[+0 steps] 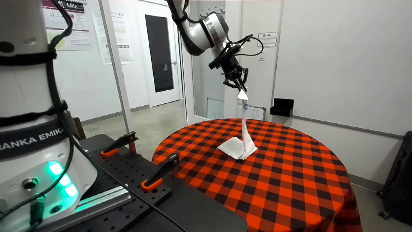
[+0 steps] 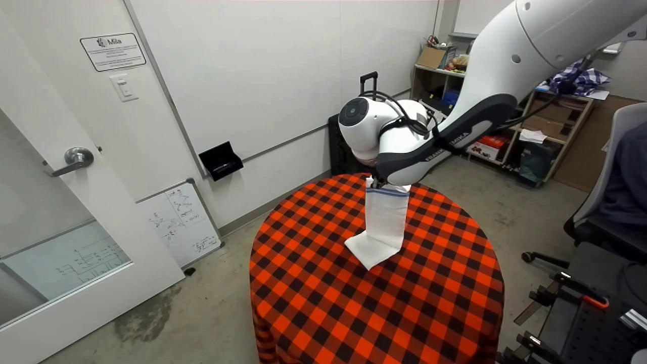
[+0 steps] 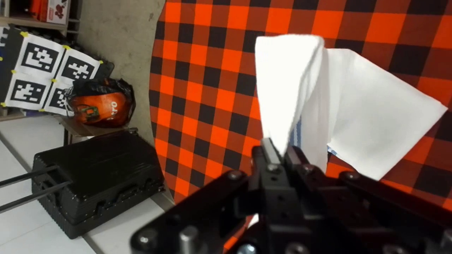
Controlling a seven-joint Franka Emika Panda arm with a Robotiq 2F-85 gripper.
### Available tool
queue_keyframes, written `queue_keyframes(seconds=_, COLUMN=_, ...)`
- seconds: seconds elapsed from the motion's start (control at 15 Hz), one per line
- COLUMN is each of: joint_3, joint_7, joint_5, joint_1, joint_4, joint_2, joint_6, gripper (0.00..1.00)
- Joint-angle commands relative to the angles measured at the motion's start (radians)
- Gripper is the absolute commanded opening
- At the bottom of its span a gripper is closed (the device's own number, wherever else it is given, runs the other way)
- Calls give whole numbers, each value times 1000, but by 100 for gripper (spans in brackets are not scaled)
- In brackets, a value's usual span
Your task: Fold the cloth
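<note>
The white cloth point(image 1: 234, 148) hangs from my gripper point(image 1: 242, 89) above the round table. Its upper part drops as a narrow strip with blue stripes near the held end. Its lower part lies bent on the tablecloth. In an exterior view the cloth point(image 2: 386, 217) hangs broad side on, with the stripes just below the gripper, which the arm mostly hides. In the wrist view the gripper point(image 3: 280, 151) is shut on the cloth's end, and a white flap stands up past the fingertips. The lying part of the cloth point(image 3: 385, 116) spreads to the right.
The round table wears a red-and-black checked tablecloth point(image 1: 289, 180). Orange-footed clamps point(image 1: 151, 185) sit on the black robot mount beside it. A black suitcase point(image 3: 99, 180) stands on the floor past the table edge. A black box point(image 2: 221, 161) is fixed to the wall.
</note>
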Motion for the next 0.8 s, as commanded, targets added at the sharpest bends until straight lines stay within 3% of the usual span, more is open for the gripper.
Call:
queue_keyframes(seconds=0.0, joint_3=11, joint_7=-27, joint_5=149, joint_1=-2, joint_4=136, joint_2=93, joint_6=-77, gripper=1)
queue_keyframes(seconds=0.73, joint_3=36, joint_7=-5, joint_5=591, joint_1=4, joint_4=340, joint_2=179, joint_6=-218, gripper=1)
